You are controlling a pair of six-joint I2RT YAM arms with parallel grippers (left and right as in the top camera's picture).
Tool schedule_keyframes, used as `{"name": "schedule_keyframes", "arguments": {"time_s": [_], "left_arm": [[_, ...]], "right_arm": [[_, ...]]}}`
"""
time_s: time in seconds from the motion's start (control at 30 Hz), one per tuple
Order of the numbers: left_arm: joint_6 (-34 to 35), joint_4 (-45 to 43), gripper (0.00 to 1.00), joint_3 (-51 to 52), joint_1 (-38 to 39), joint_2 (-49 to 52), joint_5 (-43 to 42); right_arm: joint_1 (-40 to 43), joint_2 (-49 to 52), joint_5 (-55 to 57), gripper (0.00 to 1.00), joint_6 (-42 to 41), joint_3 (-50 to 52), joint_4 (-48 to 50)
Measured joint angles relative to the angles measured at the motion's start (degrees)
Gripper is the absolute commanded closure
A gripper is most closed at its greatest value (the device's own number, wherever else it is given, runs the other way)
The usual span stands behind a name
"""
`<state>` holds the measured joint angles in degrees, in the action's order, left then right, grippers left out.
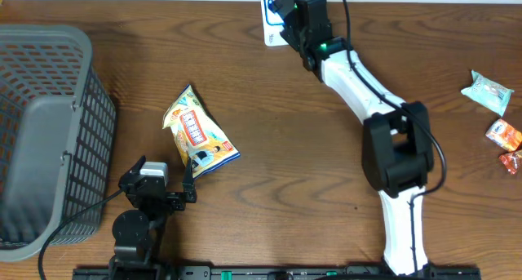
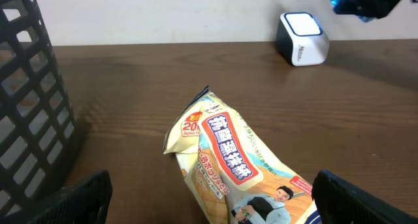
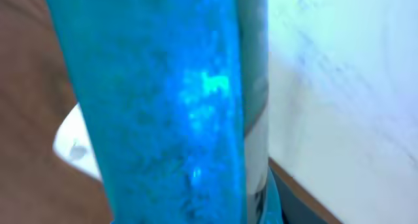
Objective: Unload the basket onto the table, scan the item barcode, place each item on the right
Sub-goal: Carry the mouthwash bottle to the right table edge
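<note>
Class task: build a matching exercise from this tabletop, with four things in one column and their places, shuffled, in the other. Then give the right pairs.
Things:
1 basket
2 snack bag
3 scanner
4 teal packet

Places on the table:
A right edge
B far edge
C left edge
D left of centre, beside the basket

Pairs: 1-C; 2-D; 3-B; 4-A
</note>
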<state>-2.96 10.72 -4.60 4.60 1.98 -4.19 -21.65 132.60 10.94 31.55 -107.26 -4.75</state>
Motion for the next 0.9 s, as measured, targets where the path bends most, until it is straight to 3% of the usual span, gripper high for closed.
{"name": "schedule_keyframes", "arguments": {"time_s": [0.13, 0.43, 0.7, 0.9], "left_arm": [[0.0, 0.0, 0.02, 0.0, 0.0, 0.0, 0.02], [0.0, -0.02, 0.02, 0.0, 0.0, 0.0, 0.02], [0.0, 0.0, 0.02, 0.0, 0.0, 0.0, 0.02], [0.0, -0.02, 0.02, 0.0, 0.0, 0.0, 0.02]], "right_arm": [[-0.61, 3.17, 1.75, 0.99, 0.55, -0.98, 3.43], [-1.29, 4.52, 7.91, 0.99, -1.03, -2.45, 1.53], [1.07, 4.24, 17.31, 0.99, -9.81, -10.97, -21.97], [10.01, 3.89, 19.63, 0.99, -18.58, -10.84, -39.45]]}}
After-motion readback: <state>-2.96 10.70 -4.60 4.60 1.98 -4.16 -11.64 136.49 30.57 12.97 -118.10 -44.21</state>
